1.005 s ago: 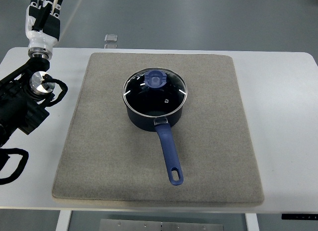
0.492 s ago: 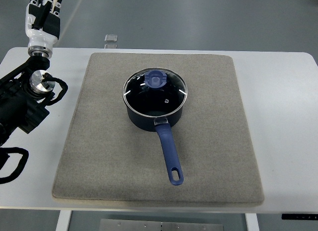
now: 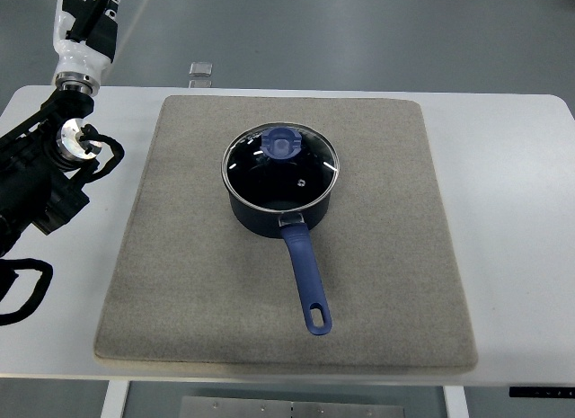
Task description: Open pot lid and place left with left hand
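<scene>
My left hand (image 3: 87, 27), white and black with jointed fingers, sits at the far top-left corner, about 10 o'clock from the pot, well apart from it and past the far edge of the white counter (image 3: 512, 211). Fingers run straight up out of the frame, tips cut off; what shows looks extended side by side, holding nothing. Black forearm (image 3: 36, 180) comes in from the left edge over the counter's left side, with a round silver joint cap (image 3: 70, 137) and black cable loops (image 3: 22, 292) beside it.

Dark blue saucepan (image 3: 278, 198) stands upright on a grey rectangular felt mat (image 3: 180, 283), slightly up from mat centre. Round glass lid with metal rim (image 3: 280, 168) is seated on the pot, closed, level. Blue plastic knob (image 3: 282, 143) sits on the lid toward 12 o'clock in this view. Long blue pot handle (image 3: 305, 279) points to about 5 o'clock, ending in a hanging hole, lying over the mat.

Mat covers most of the counter's middle; bare white counter strips left and right. Small clear squarish object (image 3: 200, 71) at the counter's far edge, 11 o'clock from the pot; can't tell what it is. Grey floor (image 3: 359, 31) beyond.
</scene>
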Controlling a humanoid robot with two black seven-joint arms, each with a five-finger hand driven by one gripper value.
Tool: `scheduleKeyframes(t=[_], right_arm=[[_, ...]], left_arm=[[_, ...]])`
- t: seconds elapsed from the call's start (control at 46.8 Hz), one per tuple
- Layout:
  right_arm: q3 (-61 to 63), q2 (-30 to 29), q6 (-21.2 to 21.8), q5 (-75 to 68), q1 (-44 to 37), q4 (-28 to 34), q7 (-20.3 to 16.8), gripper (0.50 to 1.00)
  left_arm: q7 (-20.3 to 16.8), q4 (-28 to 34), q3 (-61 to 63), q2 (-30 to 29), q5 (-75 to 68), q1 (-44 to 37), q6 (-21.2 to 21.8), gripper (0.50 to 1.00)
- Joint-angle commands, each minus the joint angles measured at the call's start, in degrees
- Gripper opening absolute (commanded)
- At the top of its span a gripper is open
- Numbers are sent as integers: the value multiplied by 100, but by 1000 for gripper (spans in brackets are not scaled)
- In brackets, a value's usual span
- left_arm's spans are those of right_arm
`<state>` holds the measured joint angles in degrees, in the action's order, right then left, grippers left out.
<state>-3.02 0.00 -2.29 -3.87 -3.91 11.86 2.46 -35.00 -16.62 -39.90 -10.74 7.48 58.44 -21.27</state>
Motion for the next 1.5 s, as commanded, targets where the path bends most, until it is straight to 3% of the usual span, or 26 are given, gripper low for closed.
scheduleKeyframes(t=[0.0, 0.47, 1.048, 1.24, 1.475], right_arm=[[3, 0, 0, 0, -4, 0, 0, 915], [3, 0, 0, 0, 5, 0, 0, 915], [3, 0, 0, 0, -4, 0, 0, 915], [-5, 0, 0, 0, 5, 0, 0, 915], [-5, 0, 0, 0, -4, 0, 0, 915]], left_arm=[[0, 1, -9, 1, 8, 27, 0, 992], [0, -25, 149, 10, -27, 97, 9, 990], [0, 19, 3786, -34, -255, 1494, -9, 990], [0, -17, 5149, -8, -992, 2101, -237, 990], [0, -17, 5300, 1, -2776, 2540, -949, 990]])
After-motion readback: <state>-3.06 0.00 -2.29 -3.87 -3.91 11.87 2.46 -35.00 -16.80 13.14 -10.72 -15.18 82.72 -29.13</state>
